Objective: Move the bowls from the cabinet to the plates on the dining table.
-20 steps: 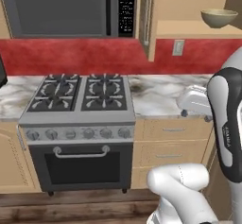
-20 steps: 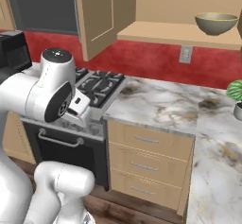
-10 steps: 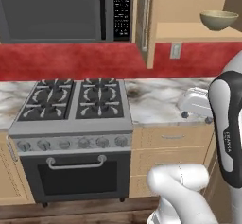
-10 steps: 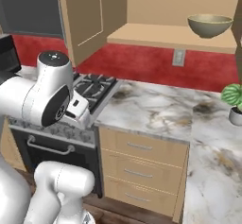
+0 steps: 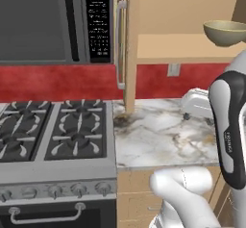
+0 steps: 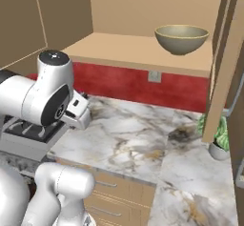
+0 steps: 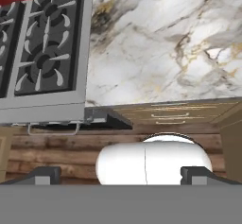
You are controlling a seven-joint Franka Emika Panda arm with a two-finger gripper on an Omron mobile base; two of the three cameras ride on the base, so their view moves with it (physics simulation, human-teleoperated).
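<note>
The olive bowl (image 6: 181,39) on the cabinet (image 6: 138,48) shelf looks rigid, smooth, breakable; best pinched at its rim. The gripper (image 7: 122,175) stands open, empty.

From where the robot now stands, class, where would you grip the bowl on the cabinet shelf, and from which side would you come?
Grip the rim of the bowl, one finger inside and one outside. It stands upright near the shelf's front edge, and its round sloping wall looks too wide to span. Come from the open front, probably slightly above, since the cabinet back is behind it and a door stands to its right.
</note>
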